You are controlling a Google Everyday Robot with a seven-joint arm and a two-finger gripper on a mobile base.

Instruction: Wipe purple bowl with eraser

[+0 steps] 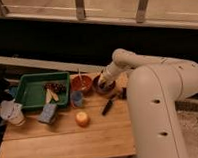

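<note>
The purple bowl (105, 86) stands on the wooden table (65, 140), just right of the orange-red bowl (81, 84). My gripper (103, 81) reaches in from the right and points down into the purple bowl, its tip at or just inside the rim. I cannot make out the eraser as separate from the dark gripper tip. A small dark shape (122, 94) lies right of the bowl, half hidden by the arm.
A slim black stick-like tool (108, 106) lies in front of the purple bowl. A green tray (28, 92), blue cup (77, 98), blue sponge block (48, 113), orange ball (82, 118) and white crumpled item (11, 111) sit to the left. My arm covers the table's right side.
</note>
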